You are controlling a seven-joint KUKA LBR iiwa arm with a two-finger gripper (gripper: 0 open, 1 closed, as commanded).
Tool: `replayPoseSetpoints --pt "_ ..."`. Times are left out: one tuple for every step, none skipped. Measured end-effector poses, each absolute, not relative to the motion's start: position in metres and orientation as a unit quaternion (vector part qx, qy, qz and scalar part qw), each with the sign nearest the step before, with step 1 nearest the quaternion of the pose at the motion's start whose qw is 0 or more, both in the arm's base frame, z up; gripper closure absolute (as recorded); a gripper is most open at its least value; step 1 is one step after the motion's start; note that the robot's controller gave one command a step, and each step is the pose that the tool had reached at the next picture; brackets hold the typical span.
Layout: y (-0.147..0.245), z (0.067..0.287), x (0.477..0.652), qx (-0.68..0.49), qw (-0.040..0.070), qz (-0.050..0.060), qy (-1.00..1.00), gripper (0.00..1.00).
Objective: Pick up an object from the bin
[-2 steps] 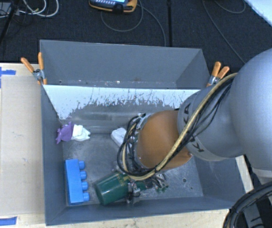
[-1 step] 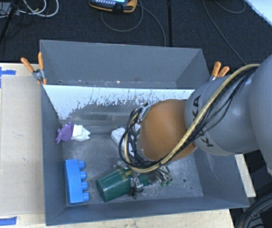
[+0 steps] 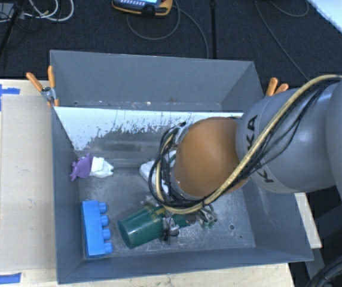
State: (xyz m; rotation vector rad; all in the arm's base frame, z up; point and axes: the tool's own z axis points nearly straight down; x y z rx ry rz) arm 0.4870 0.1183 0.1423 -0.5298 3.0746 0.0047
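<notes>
Well, the biggest thing is the grey bin [image 3: 159, 79], and my big grey arm [image 3: 296, 142] reaches down into it. My round orange cover [image 3: 210, 157] hangs just above the dark green cup [image 3: 140, 229]. That cup is the thing I am closest to, so I will tell where everything else is from it.

The cup lies on its side, near the bin's front wall. Just beside it, on the side away from my arm, lies a blue block [image 3: 95, 228] with bumps along one edge. Further from the cup, toward the back wall, is a small purple and white toy [image 3: 91, 167]. A little white thing [image 3: 147, 171] peeks out from under my black cables [image 3: 158, 181], between the cup and the back wall.

My claw [image 3: 172, 225] is the smallest bit. It sits right at the end of the cup that points toward my arm. My cover hides most of it, so I cannot tell if it is wide or narrow, or if it has the cup yet.

I think the job now is to get a good hold. A round cup can roll, so I should squeeze across its sides, not its ends. I should go up slowly and straight. I should keep away from the blue block so I do not bump it.
</notes>
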Motion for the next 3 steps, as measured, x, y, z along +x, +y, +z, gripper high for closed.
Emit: replayPoseSetpoints --pt "0.128 0.152 0.483 -0.174 -0.002 0.001 0.985 1.0" --pt "0.139 0.145 0.51 -0.16 0.015 0.002 0.987 1.0" --pt "0.145 0.149 0.501 -0.151 -0.004 0.001 0.989 1.0"
